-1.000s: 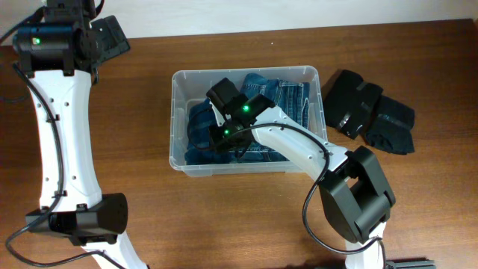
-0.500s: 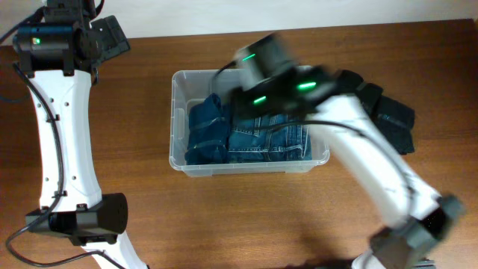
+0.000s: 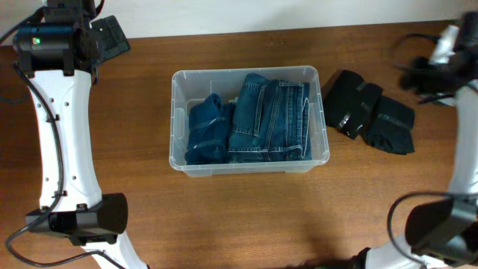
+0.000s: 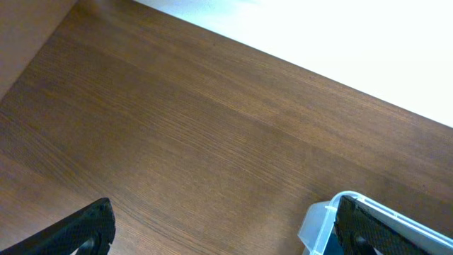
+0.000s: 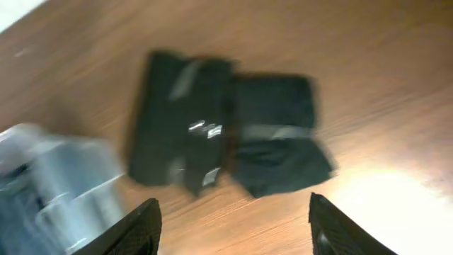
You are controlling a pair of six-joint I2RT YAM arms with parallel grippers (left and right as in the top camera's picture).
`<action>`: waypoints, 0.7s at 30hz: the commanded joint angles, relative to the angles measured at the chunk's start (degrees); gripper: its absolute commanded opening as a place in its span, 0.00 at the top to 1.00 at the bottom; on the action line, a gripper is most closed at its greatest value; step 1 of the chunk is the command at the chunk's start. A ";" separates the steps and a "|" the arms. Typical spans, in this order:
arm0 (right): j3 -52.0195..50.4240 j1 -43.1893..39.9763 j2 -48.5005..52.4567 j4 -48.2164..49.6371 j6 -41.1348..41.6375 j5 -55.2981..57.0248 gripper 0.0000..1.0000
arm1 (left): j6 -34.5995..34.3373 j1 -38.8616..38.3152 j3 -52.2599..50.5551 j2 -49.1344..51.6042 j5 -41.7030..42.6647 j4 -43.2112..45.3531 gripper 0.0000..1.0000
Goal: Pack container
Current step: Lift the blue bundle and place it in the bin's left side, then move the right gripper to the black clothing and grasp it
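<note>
We are seeing the right gripper (image 5: 233, 228) hanging jaws apart and empty above black garments (image 5: 226, 134), the left gripper (image 4: 223, 230) gaping wide over the table (image 4: 177, 142), the container (image 3: 178, 127) sitting mid-table holding folded jeans (image 3: 269, 119).

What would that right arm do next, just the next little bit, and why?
Probably lower the right tool onto the black folded clothes. Its fingers stand apart with nothing between them, and it hangs right above that pile. The pile lies on the table beside the container, where only the jeans are packed.
</note>
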 commanded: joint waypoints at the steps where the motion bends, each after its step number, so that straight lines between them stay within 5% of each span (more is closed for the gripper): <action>1: -0.09 -4.39 3.32 0.96 -5.03 0.00 0.36 | -0.74 0.31 -0.37 0.31 0.00 0.15 0.01; 7: -0.09 -8.76 11.15 2.71 -6.62 -0.04 0.28 | -0.74 0.28 -0.37 0.31 0.00 0.15 0.00; 21: -1.25 -9.44 27.12 0.24 -7.56 -2.86 0.30 | -0.74 0.31 -0.37 0.31 0.00 0.15 0.00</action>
